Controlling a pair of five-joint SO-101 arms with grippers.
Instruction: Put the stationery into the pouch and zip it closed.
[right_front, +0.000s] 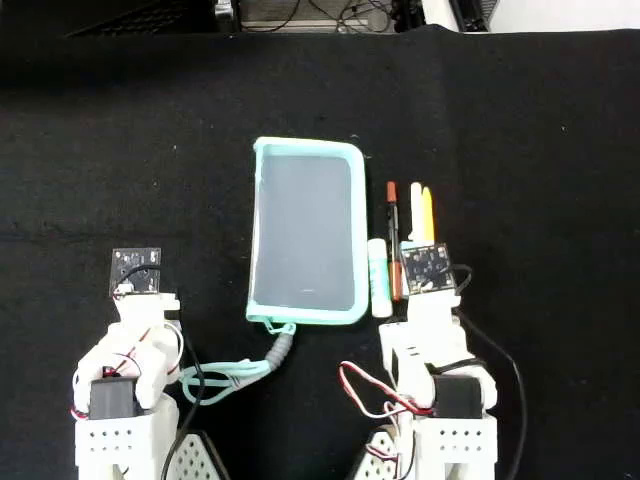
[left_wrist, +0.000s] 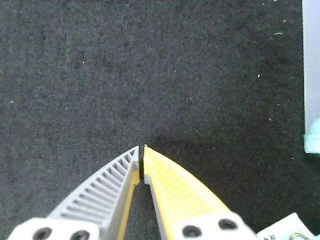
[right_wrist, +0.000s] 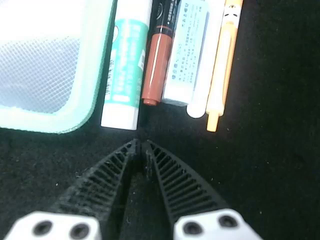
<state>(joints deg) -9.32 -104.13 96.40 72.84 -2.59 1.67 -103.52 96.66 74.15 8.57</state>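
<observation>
Black cloth covers the table. At the left, the left gripper sits over bare cloth with its grey and yellow fingers pressed together, the pouch lying apart from it on its right. A mint strap trails from the pouch's near corner toward the arms. The pouch lies flat at the table's middle, a long rectangle with a mint-green rim and a grey mesh face.

Just beside its right edge the stationery lies in a close row: a white-and-teal glue stick, a brown marker, a white eraser, a white pen and a yellow pen. The glue stick and the eraser's sleeve carry small print.

The right gripper, black fingers closed on nothing, points at the near ends of the glue stick and marker, just short of touching.
</observation>
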